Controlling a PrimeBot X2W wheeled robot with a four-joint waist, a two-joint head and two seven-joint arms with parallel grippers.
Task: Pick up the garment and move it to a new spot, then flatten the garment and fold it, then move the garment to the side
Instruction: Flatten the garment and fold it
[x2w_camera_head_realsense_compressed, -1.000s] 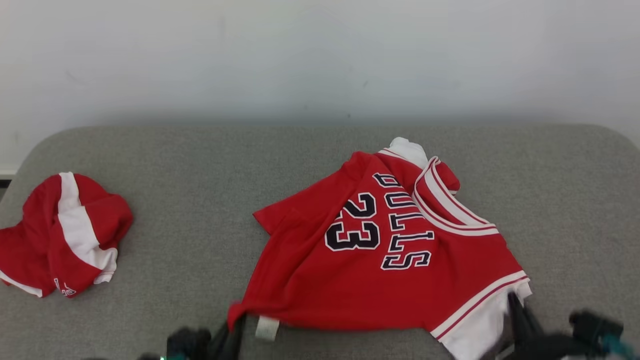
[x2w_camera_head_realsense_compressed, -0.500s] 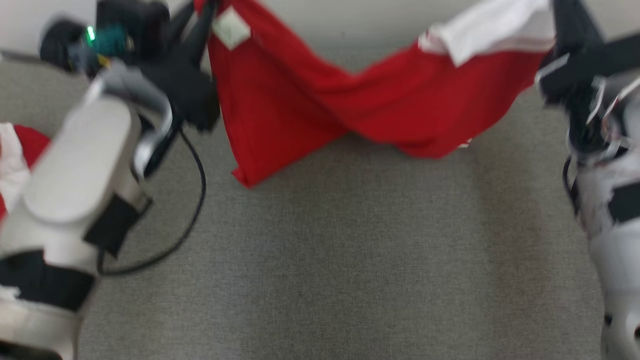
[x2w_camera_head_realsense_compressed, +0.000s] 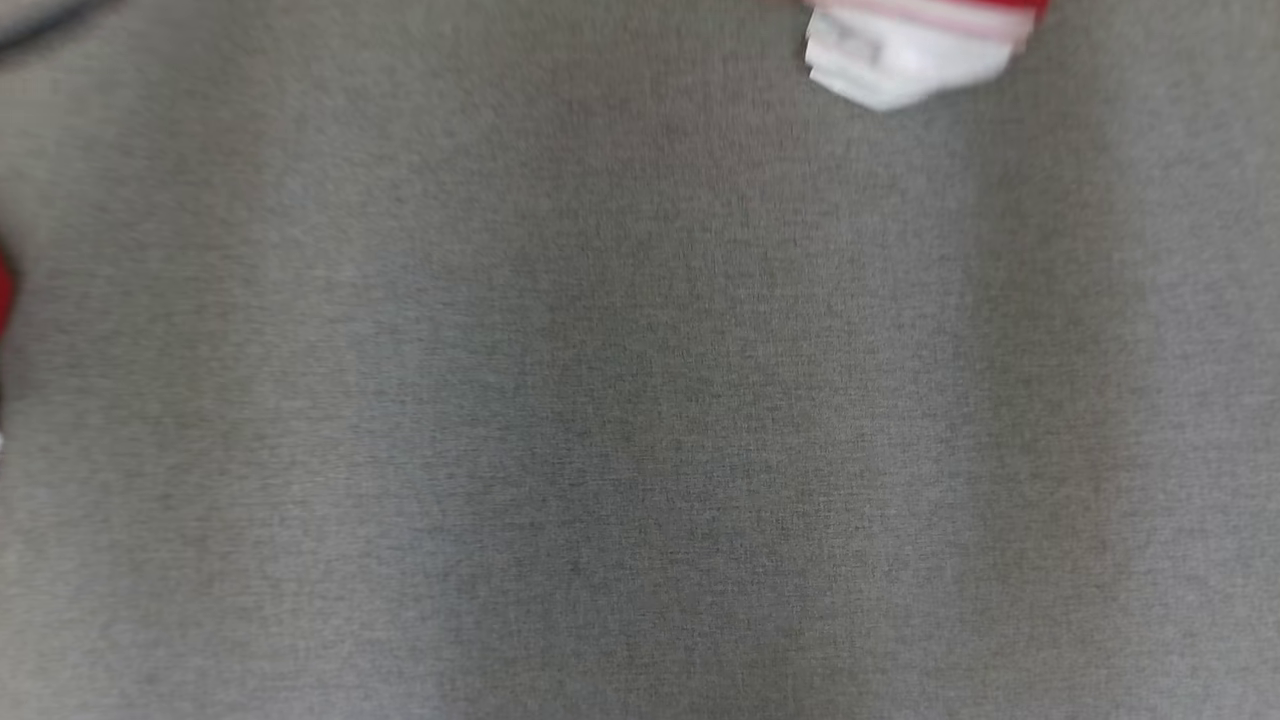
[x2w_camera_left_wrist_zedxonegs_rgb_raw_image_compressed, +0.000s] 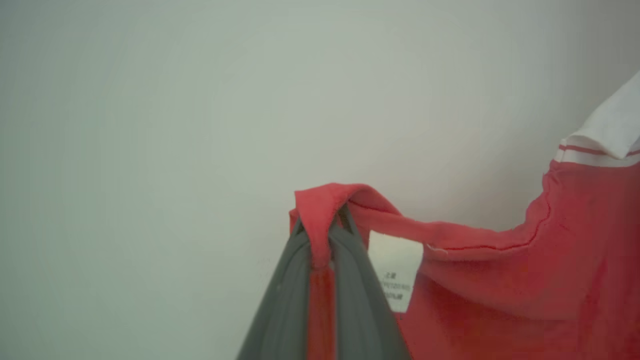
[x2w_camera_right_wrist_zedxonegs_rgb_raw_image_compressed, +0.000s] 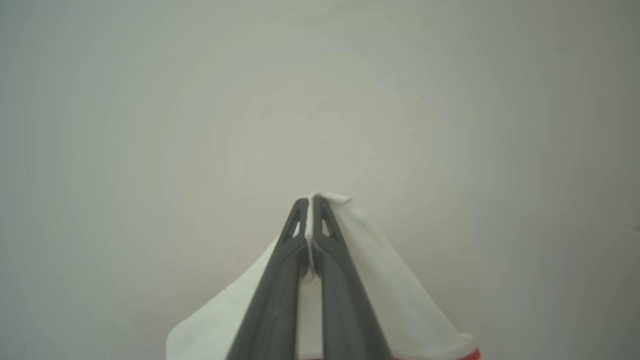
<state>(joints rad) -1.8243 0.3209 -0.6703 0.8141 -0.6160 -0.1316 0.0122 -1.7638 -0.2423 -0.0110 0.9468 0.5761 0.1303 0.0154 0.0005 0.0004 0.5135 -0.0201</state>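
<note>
Jersey (x2w_camera_left_wrist_zedxonegs_rgb_raw_image_compressed: 525, 290) cloth, red with white trim, is hanging stretched between the two claws. Both pinched ends are sitting up in front of a pale wall (x2w_camera_left_wrist_zedxonegs_rgb_raw_image_compressed: 150, 125) rather than lying on the grey cushion top (x2w_camera_head_realsense_compressed: 640, 400).

At the left side of the cushion top, in the head view, a sliver of red cloth (x2w_camera_head_realsense_compressed: 4, 290) is peeking in, too blurred to name further.

The left gripper (x2w_camera_left_wrist_zedxonegs_rgb_raw_image_compressed: 322, 222) is pinching the jersey's red hem. Its two dark fingers are pressing together, a red fold is wrapping over their tips, and a strip of red is running down between them. Just right of those fingertips a white care label (x2w_camera_left_wrist_zedxonegs_rgb_raw_image_compressed: 395, 272) is dangling from the hem, its print too small to read. From there the hem is sagging rightward, then rising to a white band (x2w_camera_left_wrist_zedxonegs_rgb_raw_image_compressed: 607, 130) edged with a thin red stripe.

Over the far part of the cushion top, right of its middle, a white corner (x2w_camera_head_realsense_compressed: 895, 60) of the jersey with a pinkish-red stripe is showing in the head view. Blur is hiding whether that corner is touching the cushion top.

The right gripper (x2w_camera_right_wrist_zedxonegs_rgb_raw_image_compressed: 311, 202) is clamping the white part of the jersey, with its fingers closed tight and a thin edge of white cloth squeezed between the tips. The white panel is spreading down on both sides of the fingers, and a red rim (x2w_camera_right_wrist_zedxonegs_rgb_raw_image_compressed: 467, 354) is showing at its lower right.
</note>
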